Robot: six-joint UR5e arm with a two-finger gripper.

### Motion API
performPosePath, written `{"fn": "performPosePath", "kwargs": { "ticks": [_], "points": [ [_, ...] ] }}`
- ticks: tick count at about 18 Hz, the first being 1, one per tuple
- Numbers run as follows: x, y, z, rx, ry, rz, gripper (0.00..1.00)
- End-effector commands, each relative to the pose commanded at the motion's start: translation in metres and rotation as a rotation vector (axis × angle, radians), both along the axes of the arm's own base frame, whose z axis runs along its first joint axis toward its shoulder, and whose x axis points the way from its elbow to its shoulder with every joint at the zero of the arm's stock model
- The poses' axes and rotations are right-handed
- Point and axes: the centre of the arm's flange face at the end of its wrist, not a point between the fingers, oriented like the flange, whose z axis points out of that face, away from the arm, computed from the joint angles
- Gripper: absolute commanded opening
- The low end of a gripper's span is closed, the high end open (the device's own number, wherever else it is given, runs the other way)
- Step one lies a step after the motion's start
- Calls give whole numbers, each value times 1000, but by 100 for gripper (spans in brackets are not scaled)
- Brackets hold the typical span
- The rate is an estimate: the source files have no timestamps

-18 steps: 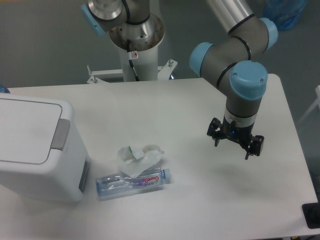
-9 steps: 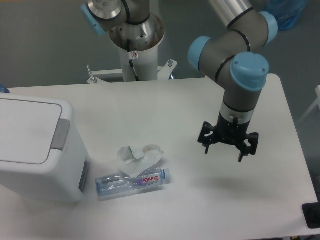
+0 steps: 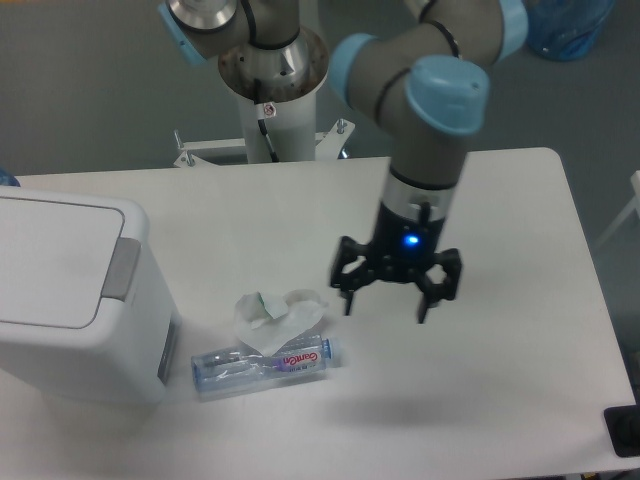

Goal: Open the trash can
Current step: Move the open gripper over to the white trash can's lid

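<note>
The trash can [image 3: 70, 300] is a large white box-shaped bin at the left edge of the table. Its flat lid is down and its grey push tab [image 3: 122, 269] faces right. My gripper [image 3: 386, 303] hangs above the middle of the table, well to the right of the bin. Its fingers are spread open and hold nothing.
A crumpled white tissue [image 3: 275, 310] and a crushed clear plastic bottle [image 3: 265, 363] lie on the table between the bin and the gripper. The robot's base column [image 3: 270, 90] stands behind the table. A dark object [image 3: 623, 430] sits at the front right corner.
The arm has swung left, carrying the open gripper from the right side of the table toward its middle. The bin, tissue and bottle have not moved.
</note>
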Motion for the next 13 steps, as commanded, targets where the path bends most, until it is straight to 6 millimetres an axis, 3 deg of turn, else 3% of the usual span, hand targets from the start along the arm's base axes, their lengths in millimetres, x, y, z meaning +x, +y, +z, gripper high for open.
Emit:
{"fn": "performPosePath", "kwargs": {
  "ticks": [3, 6, 13],
  "points": [
    [26, 8, 22, 33, -3, -4, 100],
    [43, 13, 30, 69, -33, -23, 100],
    [123, 45, 51, 92, -77, -62, 100]
  ]
}}
